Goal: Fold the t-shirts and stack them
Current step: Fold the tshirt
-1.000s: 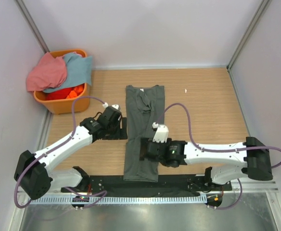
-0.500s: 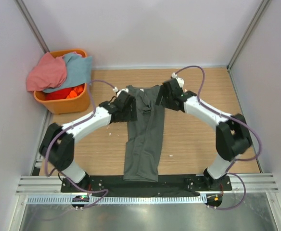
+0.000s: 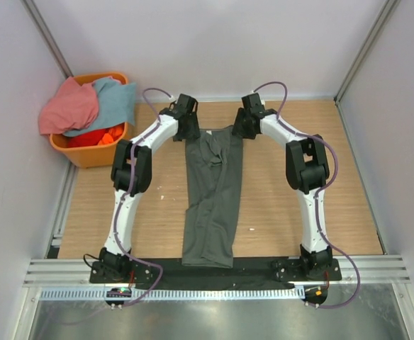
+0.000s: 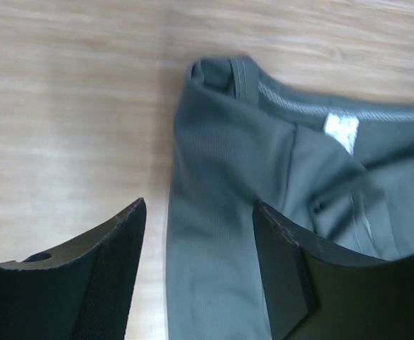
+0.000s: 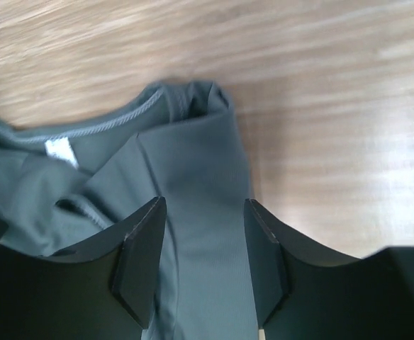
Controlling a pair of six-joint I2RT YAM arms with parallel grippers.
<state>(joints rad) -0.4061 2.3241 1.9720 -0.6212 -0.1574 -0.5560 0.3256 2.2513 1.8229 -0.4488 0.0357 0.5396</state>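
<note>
Grey shirt [image 3: 210,198] lies lengthwise mid-frame on bench [image 3: 291,196], collar at top. Left pincer [image 4: 200,207] and right pincer [image 5: 205,204] both open, astride collar corners. Best pinch all layers evenly, lift together, carry collar toward hem.

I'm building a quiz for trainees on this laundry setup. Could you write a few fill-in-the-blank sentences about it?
1. The t-shirt lying on the table is dark ___.
2. The pink shirt and light blue shirt sit in the orange ___.
3. The left gripper and right gripper both have ___ jaws, at the t-shirt's collar end.
Missing words: grey; basket; open.
</note>
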